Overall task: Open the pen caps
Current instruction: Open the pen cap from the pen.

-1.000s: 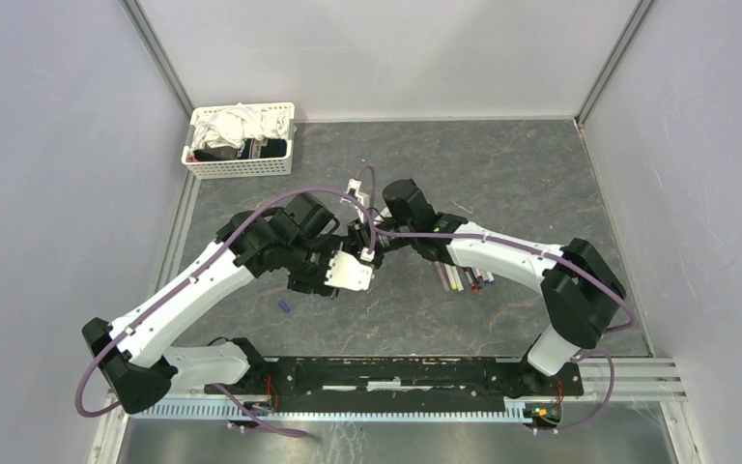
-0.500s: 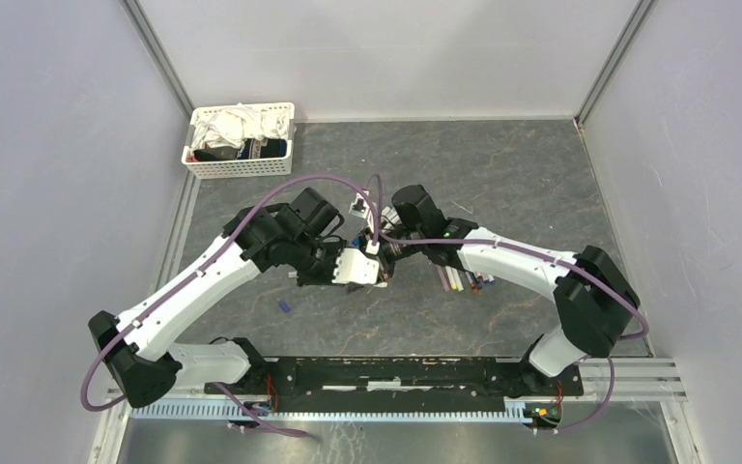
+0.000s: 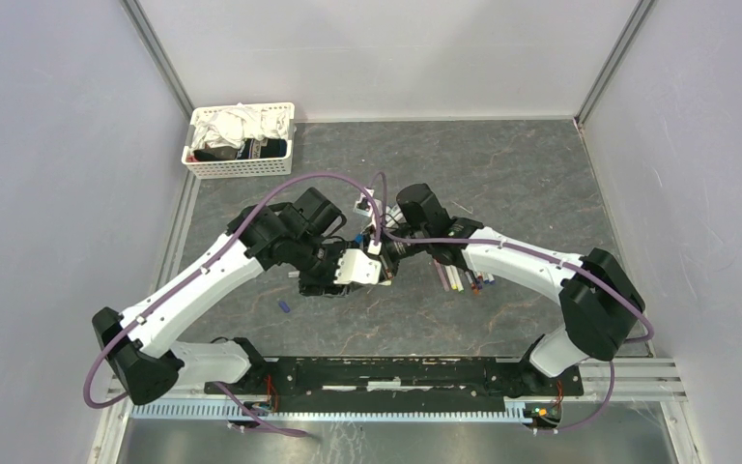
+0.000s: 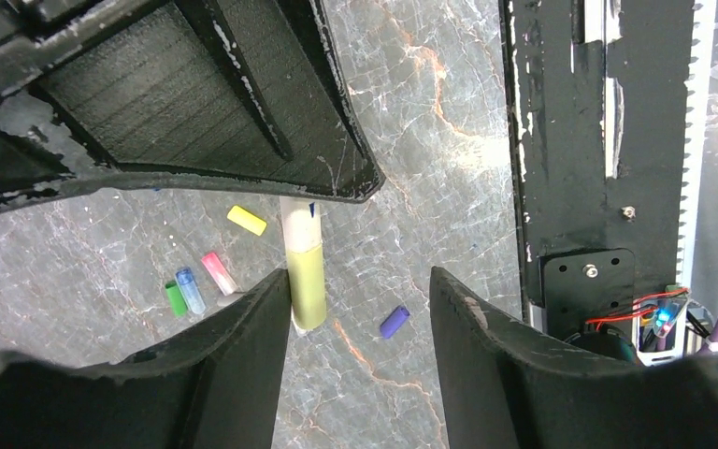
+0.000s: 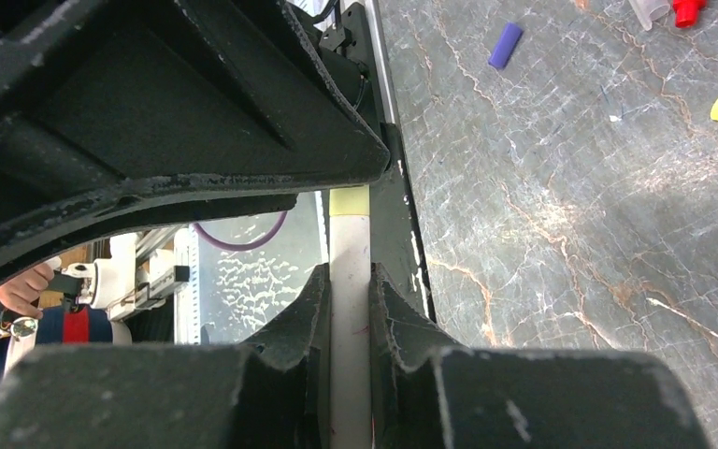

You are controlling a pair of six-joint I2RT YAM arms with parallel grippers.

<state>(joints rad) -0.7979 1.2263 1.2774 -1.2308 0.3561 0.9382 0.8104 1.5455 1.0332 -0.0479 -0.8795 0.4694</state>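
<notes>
**Yellow-capped pen gripped over the middle of the tabletop**

Yellow plastic tips the one pen that is off the surface. The right gripper is clamped tight on its white barrel, both fingers pressed against it. The yellow cap on the pen's end sits between the fingers of the left gripper. Those jaws stand apart: the cap is close against one finger, with a clear gap to the other, so nothing is pinched there.

Both arms meet above the middle of the grey marbled tabletop. Loose caps lie on it below the grippers: a purple cap, a second yellow one, a pink one, a green one and a pale bluish one. A row of other pens lies just right of centre, partly under the right arm. A white slatted basket stands in the far left corner.
</notes>
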